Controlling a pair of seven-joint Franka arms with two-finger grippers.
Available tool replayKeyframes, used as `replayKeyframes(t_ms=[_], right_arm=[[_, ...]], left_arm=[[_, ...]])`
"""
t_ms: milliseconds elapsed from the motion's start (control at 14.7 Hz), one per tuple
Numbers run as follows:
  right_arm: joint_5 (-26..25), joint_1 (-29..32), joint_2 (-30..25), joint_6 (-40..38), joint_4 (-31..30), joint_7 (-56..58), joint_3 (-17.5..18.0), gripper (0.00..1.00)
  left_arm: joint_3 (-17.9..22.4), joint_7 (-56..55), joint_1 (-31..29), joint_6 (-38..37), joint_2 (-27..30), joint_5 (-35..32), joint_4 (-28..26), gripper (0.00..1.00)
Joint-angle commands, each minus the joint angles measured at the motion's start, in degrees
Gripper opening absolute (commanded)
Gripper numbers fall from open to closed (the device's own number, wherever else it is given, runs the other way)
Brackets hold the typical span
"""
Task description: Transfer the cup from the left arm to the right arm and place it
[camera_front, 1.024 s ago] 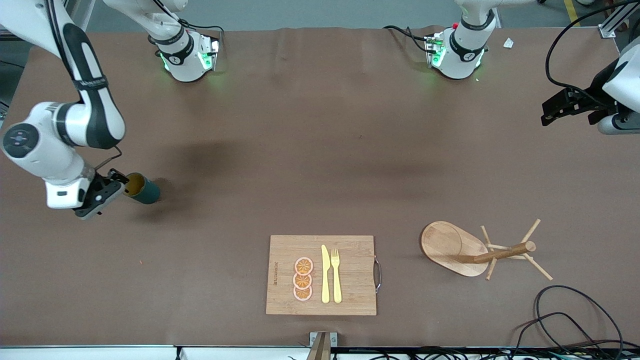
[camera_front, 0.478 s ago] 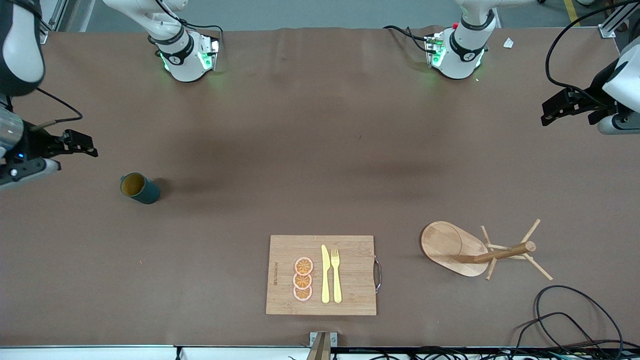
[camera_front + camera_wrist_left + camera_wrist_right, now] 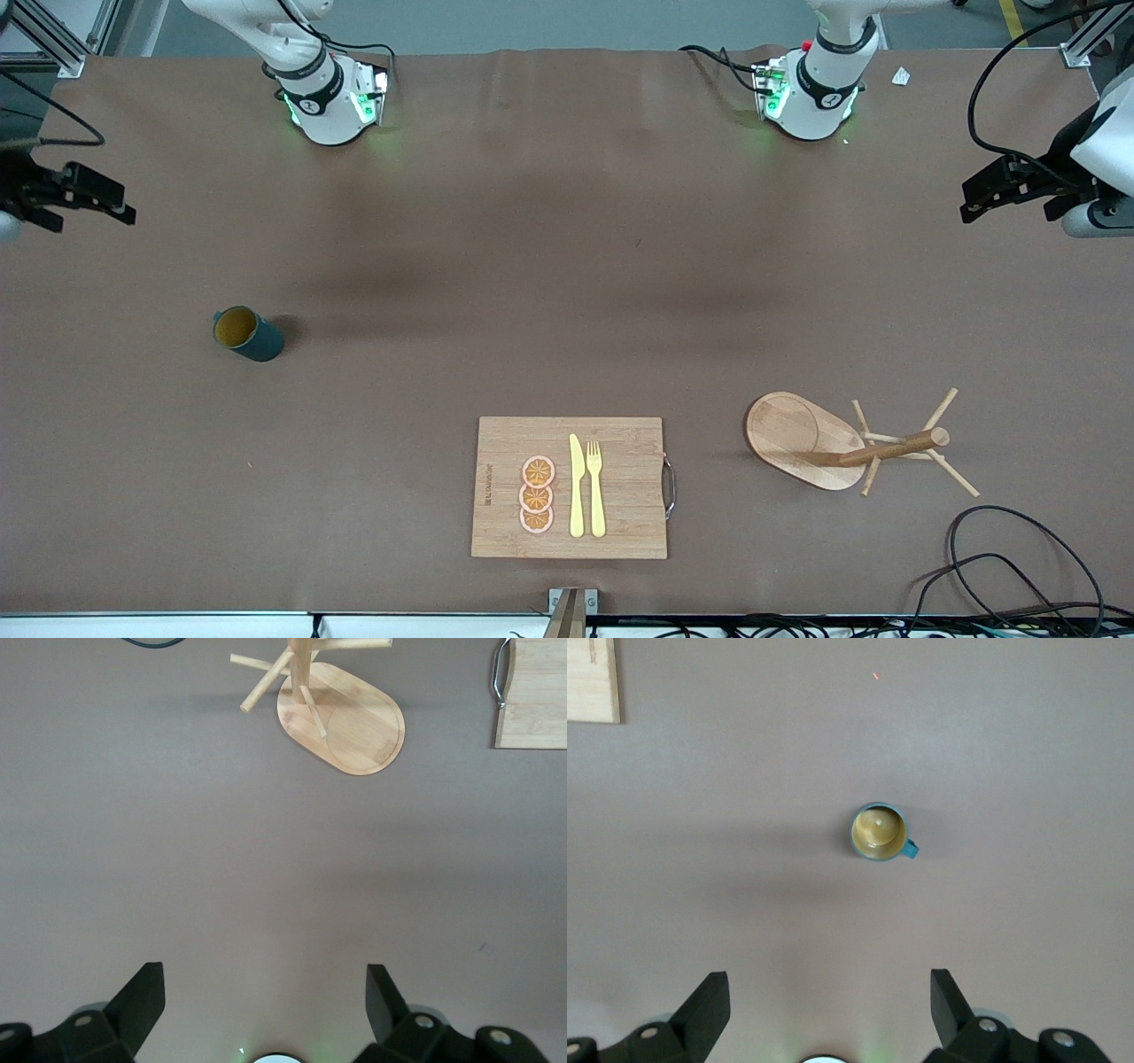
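Brown matte cloth is covering the table [image 3: 567, 266] from end to end, smooth apart from faint creases. Toward the right arm's end, the cup [image 3: 246, 333] is standing upright on the cloth, a small dark teal cylinder with a stubby side handle; its mustard-yellow inside is holding nothing. The right gripper [image 3: 84, 195] is hanging in the air over the table's edge at that end, fingers spread wide and gripping nothing, with the cup [image 3: 879, 832] well apart from it. The left gripper [image 3: 1005, 184] is waiting over its own end of the table, fingers likewise parted and bare. Near the front camera, a pale bamboo board [image 3: 620, 487] with a metal handle is carrying three orange slices [image 3: 537, 494], a yellow knife [image 3: 577, 486] and a yellow fork [image 3: 595, 487]. Beside it, toward the left arm's end, a wooden peg rack [image 3: 842, 443] is standing on its oval base.
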State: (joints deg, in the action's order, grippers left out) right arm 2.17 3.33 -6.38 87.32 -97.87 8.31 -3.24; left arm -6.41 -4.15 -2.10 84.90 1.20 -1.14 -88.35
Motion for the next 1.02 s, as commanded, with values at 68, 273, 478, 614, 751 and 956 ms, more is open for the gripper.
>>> replayKeyframes(t_ms=[68, 273, 478, 614, 751, 956], right_arm=[[0.3, -1.0, -2.5, -1.5, -1.0, -5.0, 1.2, 1.00], [-0.1, -1.2, -5.2, -3.1, -1.8, -6.5, 3.6, 1.00], [-0.3, -1.3, -7.8, -2.8, -4.4, -7.3, 3.8, 1.00], [-2.5, -1.2, -8.1, -3.0, -4.3, -7.3, 4.4, 1.00], [-3.6, -1.0, -8.3, -2.7, -4.3, -7.3, 4.3, 1.00], [-5.3, -0.9, -8.0, -2.1, -3.8, -7.4, 3.9, 1.00]], left_arm=[[-0.1, 0.9, -0.1, -0.4, -0.4, -1.1, 1.4, 1.00], [-0.2, 0.8, 0.5, -0.4, -0.4, -1.1, 1.4, 1.00], [-0.4, 0.7, 0.6, -0.4, -0.4, -1.1, 1.4, 1.00], [-0.5, 0.8, 0.7, -0.4, -0.4, -1.1, 1.4, 1.00], [-0.6, 0.9, 0.8, -0.4, -0.4, -1.1, 1.3, 1.00], [-0.8, 1.0, 0.9, -0.4, -0.8, -1.1, 1.3, 1.00]])
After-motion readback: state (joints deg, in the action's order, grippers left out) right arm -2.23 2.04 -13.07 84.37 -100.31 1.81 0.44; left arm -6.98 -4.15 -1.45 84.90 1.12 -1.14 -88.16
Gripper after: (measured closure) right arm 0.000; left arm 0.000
